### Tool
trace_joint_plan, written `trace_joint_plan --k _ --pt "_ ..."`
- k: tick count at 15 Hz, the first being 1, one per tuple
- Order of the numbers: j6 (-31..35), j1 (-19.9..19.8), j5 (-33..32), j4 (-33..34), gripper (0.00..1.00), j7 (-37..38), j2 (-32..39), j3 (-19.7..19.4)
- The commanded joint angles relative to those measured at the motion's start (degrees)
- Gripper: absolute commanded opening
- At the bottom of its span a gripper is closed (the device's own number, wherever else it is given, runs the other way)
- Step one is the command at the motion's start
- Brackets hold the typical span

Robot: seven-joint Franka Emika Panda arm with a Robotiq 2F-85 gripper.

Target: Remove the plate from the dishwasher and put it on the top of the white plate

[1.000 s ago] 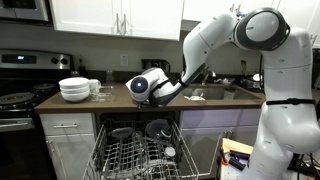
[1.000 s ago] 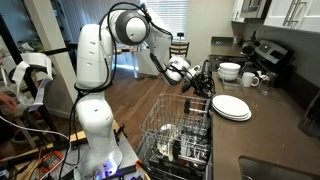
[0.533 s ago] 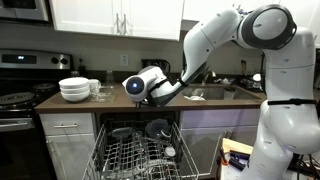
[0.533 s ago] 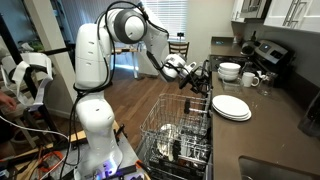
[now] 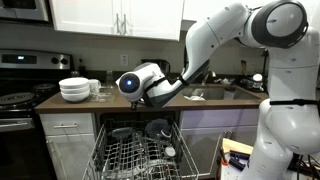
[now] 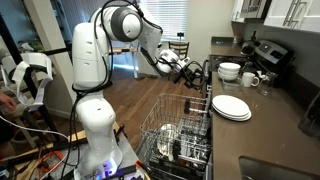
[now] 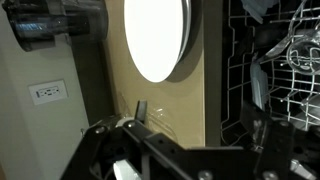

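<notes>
Brown countertop point(image 6: 275, 135) with the white plate point(image 6: 232, 106), wood floor point(image 6: 140, 105) beside the dishwasher point(image 6: 178, 135); claw point(image 6: 192, 72) spread, empty.

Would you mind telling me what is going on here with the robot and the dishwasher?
The robot's hand hovers by the counter edge above the open dishwasher, jaws spread and holding nothing. A white plate lies flat on the counter beside it, seemingly on top of another. The plate looks delivered, with the hand clear of it.

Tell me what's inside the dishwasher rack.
The dishwasher rack holds two dark round dishes among the tines on its counter side. Lower down, the crossing wires hide whatever else sits there.
</notes>
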Motion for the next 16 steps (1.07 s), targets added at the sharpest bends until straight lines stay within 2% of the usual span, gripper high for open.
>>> trace_joint_plan --k 1,16 --pt "1.45 0.43 2.41 -1.73 1.00 -2.73 -2.89 0.90" --pt "16.13 1.26 4.19 -5.51 1.00 -2.64 -6.77 2.59"
